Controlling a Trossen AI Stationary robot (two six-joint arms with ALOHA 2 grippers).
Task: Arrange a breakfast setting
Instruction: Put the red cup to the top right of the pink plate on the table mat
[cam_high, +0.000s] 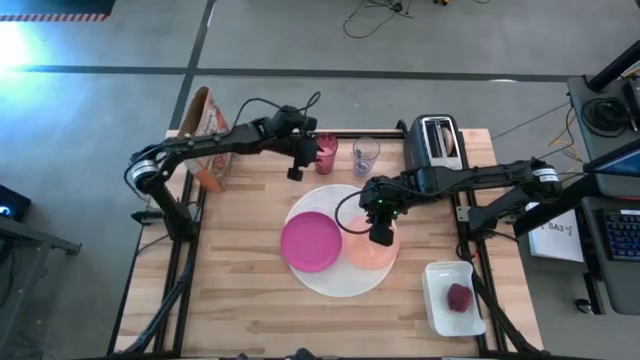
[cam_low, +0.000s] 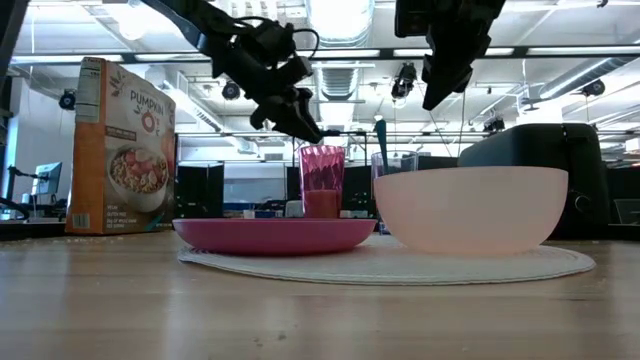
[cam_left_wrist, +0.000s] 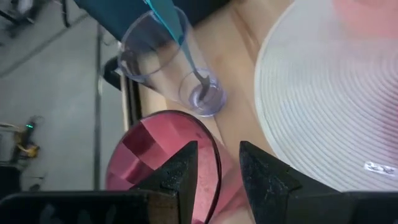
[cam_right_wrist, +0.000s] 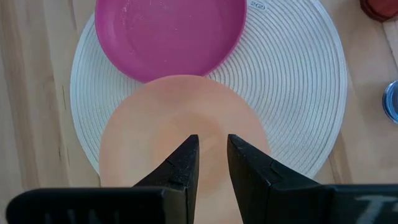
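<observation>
The breakfast setting is partly built, as I judge it: the white placemat (cam_high: 340, 275) lies mid-table with the magenta plate (cam_high: 311, 241) on its left part and the bowl (cam_high: 374, 250) on its right edge, touching or nearly touching the magenta rim. My right claw (cam_high: 381, 237) hovers over the bowl, fingers a narrow gap apart and holding nothing. My left claw (cam_high: 300, 160) hangs just beside the pink cup (cam_high: 326, 153) at the far edge, fingers likewise slightly parted; one tip may brush the cup's rim, but I cannot tell whether I have hold of it. Left to do, I think: bring in the cup and the red fruit (cam_high: 459, 296), which sits in a white tray (cam_high: 440, 312) near the right front corner. I see no bagel, unless it is in the toaster (cam_high: 435, 143). A clear cup (cam_high: 366, 153) stands close beside the pink one, so room there is tight; the front left boards give open room.
</observation>
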